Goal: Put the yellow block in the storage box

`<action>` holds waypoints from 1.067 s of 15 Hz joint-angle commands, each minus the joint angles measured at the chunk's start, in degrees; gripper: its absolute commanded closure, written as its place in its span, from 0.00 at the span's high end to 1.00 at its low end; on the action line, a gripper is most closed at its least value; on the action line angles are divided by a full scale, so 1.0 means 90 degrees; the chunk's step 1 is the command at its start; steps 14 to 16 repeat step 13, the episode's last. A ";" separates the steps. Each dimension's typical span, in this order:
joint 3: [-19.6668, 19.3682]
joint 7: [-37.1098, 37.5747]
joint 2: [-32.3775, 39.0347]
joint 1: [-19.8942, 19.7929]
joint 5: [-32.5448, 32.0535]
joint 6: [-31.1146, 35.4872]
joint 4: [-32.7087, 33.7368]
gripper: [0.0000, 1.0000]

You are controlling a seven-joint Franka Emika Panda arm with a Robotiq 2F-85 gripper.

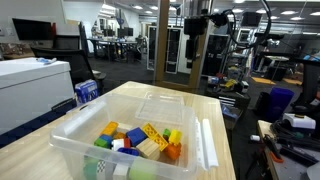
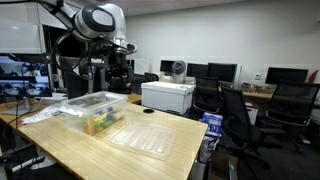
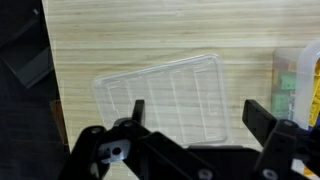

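Note:
The storage box [image 1: 62, 141] is a clear plastic bin on the wooden table; it also shows in an exterior view [image 2: 74, 104] and at the right edge of the wrist view [image 3: 306, 70]. Several toy blocks lie inside it. Among them is a small chunky yellow block [image 1: 108, 130], beside a longer yellow studded brick [image 1: 154, 134]. My gripper [image 3: 200, 115] is open and empty. It hangs high above the table, over the flat clear lid [image 3: 165, 90] and beside the box. It shows in both exterior views [image 1: 193, 60] [image 2: 118, 70].
The clear lid [image 1: 165, 103] [image 2: 146, 138] lies flat on the table next to the box. A white cardboard box [image 2: 167, 96] stands past the table's far side. A blue carton [image 1: 86, 92] sits by the table edge. Office chairs and desks surround the table.

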 commanded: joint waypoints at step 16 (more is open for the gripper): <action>0.0013 -0.0194 -0.0091 0.0000 0.0047 -0.0020 -0.0077 1.00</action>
